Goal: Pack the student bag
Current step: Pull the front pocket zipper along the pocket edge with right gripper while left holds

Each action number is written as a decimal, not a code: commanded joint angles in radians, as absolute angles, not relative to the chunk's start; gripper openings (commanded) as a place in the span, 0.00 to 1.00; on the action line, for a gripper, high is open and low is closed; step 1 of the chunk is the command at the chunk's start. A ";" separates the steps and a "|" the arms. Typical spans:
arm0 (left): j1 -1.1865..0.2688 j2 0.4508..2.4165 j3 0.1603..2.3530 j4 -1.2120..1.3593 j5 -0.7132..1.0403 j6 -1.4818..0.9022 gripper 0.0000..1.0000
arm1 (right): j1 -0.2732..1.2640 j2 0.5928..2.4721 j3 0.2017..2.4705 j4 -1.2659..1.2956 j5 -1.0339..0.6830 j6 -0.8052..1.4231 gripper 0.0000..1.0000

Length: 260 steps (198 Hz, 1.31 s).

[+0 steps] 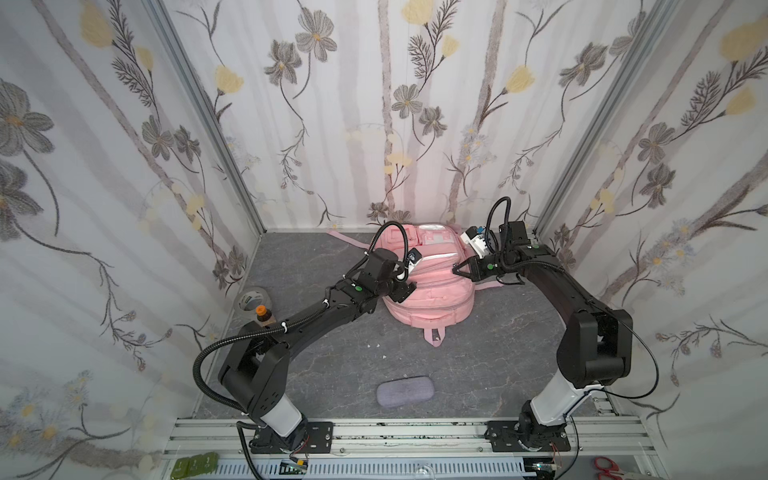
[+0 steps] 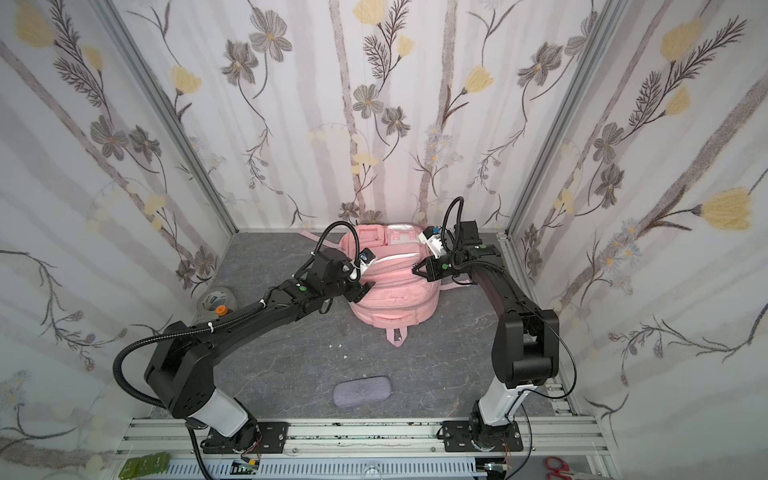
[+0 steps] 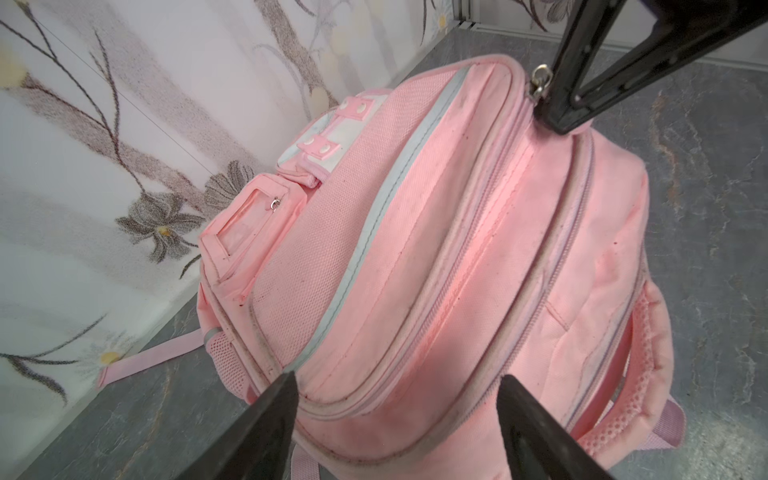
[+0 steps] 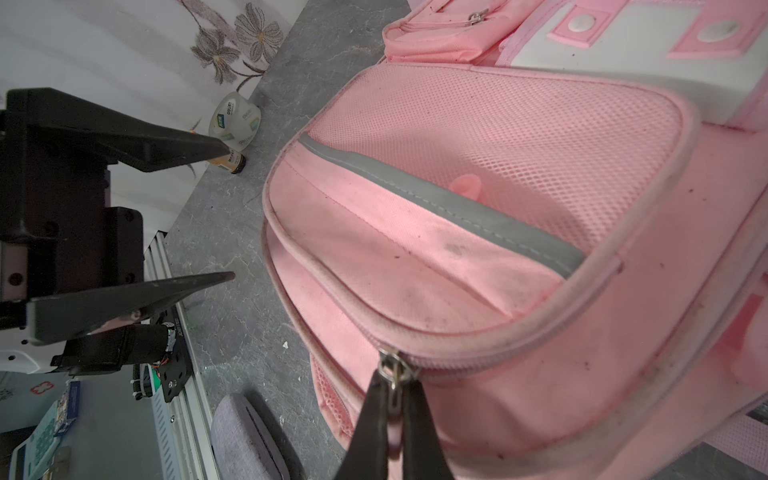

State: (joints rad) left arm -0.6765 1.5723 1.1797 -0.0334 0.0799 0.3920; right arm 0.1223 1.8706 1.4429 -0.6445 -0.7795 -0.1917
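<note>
The student bag (image 1: 432, 301) (image 2: 399, 301) is a pink backpack lying on the grey table near the back wall. Its white-trimmed front pockets (image 3: 328, 137) lie toward the wall. My right gripper (image 1: 456, 270) (image 2: 415, 270) (image 4: 397, 374) is shut on a metal zipper pull (image 4: 392, 368) (image 3: 540, 81) at the bag's right side. My left gripper (image 1: 407, 289) (image 2: 366, 289) (image 3: 397, 376) is open just off the bag's left side. Nothing is between its fingers (image 4: 174, 145), which straddle a zipper seam of the bag (image 3: 457, 249) in the left wrist view.
A slim grey fabric pouch (image 1: 405, 390) (image 2: 362, 390) (image 4: 245, 440) lies near the front edge. A tape roll (image 1: 251, 300) and a small orange-capped bottle (image 1: 262, 313) stand by the left wall. Pink straps (image 1: 434, 334) trail from the bag. Red scissors (image 1: 604, 467) lie beyond the front rail.
</note>
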 commanded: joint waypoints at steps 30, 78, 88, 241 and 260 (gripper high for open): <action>-0.635 1.579 1.199 -0.015 0.138 0.456 0.78 | 0.118 1.884 1.470 -0.672 -0.800 -0.248 0.00; -0.604 1.680 1.266 -0.063 0.189 0.505 0.82 | 0.114 1.888 1.471 -0.689 -0.803 -0.256 0.00; -0.602 1.695 1.279 -0.081 0.215 0.520 0.81 | 0.112 1.887 1.471 -0.692 -0.805 -0.258 0.00; -0.602 1.779 1.358 -0.129 0.182 0.538 0.00 | 0.110 1.880 1.477 -0.716 -0.822 -0.273 0.00; -0.601 1.765 1.358 -0.129 0.167 0.495 0.00 | 0.110 1.883 1.487 -0.715 -0.818 -0.263 0.00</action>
State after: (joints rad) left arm -0.6071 1.7836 1.3563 -0.1410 0.2356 0.5488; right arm 0.1120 1.8824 1.4673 -0.7181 -0.7803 -0.2554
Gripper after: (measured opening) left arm 0.078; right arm 0.063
